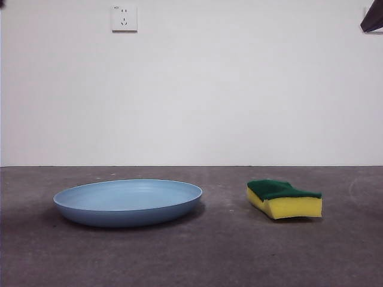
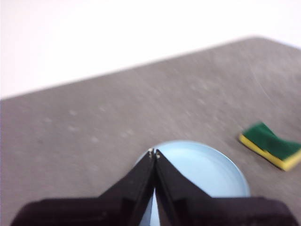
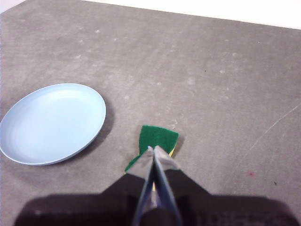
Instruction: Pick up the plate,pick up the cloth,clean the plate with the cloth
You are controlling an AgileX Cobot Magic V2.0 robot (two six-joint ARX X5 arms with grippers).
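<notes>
On my feed the plate (image 1: 128,202) and the sponge (image 1: 284,199) sit apart on the grey table (image 1: 215,257), both untouched. My left gripper (image 2: 154,152) hangs high, off to the left of the plate, jaws pressed together; my right gripper (image 3: 153,149) hovers high, off to the right of the sponge, jaws closed too.

a plain white wall (image 1: 239,89) is seen right behind the table, lit evenly with no visible marks. a white wall socket (image 1: 124,18) is mounted high up on it, left of centre. the table (image 1: 227,251) is covered in a dark grey, slightly speckled surface, and a few pale scuffs and a thin curved scratch (image 3: 273,127) are spotted on it.
</notes>
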